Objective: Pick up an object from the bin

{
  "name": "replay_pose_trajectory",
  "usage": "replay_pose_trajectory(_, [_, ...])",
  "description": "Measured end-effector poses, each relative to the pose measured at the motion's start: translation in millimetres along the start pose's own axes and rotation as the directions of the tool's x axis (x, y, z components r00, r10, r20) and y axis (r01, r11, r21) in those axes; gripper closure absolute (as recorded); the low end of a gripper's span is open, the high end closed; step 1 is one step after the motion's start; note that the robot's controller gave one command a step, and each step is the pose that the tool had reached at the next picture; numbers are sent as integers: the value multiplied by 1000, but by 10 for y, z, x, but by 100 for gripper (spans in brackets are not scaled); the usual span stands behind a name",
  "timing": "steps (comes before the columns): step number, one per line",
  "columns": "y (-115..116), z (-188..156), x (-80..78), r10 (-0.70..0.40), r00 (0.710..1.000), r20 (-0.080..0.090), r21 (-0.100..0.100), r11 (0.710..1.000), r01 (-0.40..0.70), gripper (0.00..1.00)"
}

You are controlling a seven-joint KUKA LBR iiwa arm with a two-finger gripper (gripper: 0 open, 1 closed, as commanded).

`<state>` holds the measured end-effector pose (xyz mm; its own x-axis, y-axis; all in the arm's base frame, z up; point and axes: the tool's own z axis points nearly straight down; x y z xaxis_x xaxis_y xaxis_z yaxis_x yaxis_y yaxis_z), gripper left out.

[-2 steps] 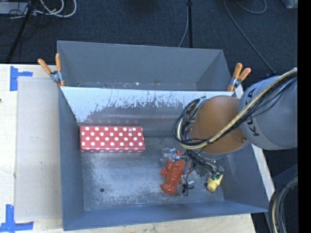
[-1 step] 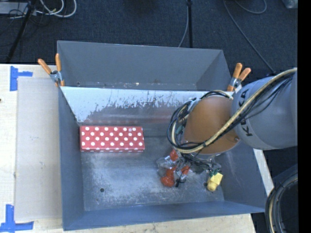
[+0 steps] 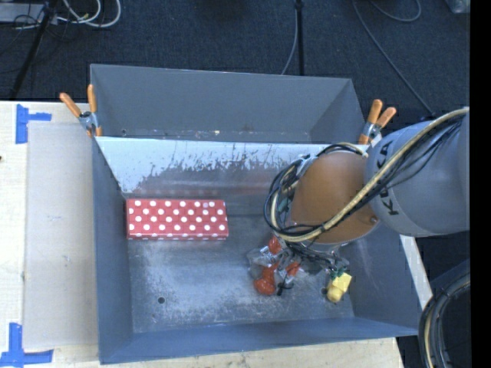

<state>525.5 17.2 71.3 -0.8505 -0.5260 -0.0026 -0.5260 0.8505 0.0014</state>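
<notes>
Most of my gripper point(image 3: 295, 265) is hidden under my orange wrist cover point(image 3: 334, 198) and its cables, so I can't tell how far open it is or whether it has hold of anything. It sits low over a small clump of red bits point(image 3: 265, 284) on the bin point(image 3: 153, 313) floor, near right. Just beside them: a yellow piece point(image 3: 337, 286). Well apart, left: a red white-dotted box point(image 3: 177, 219).

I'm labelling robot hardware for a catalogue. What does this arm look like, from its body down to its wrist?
The arm has a thick, rounded silver-grey body with dark KUKA lettering, partly covered. A domed orange-brown cover caps its wrist. Black and pale yellow cables run along the body and loop round the cover.
</notes>
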Motion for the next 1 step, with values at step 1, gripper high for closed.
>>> replay_pose_trajectory(1, [-1, -3, -1, -2, 1000, 0, 0, 1000, 2, 100])
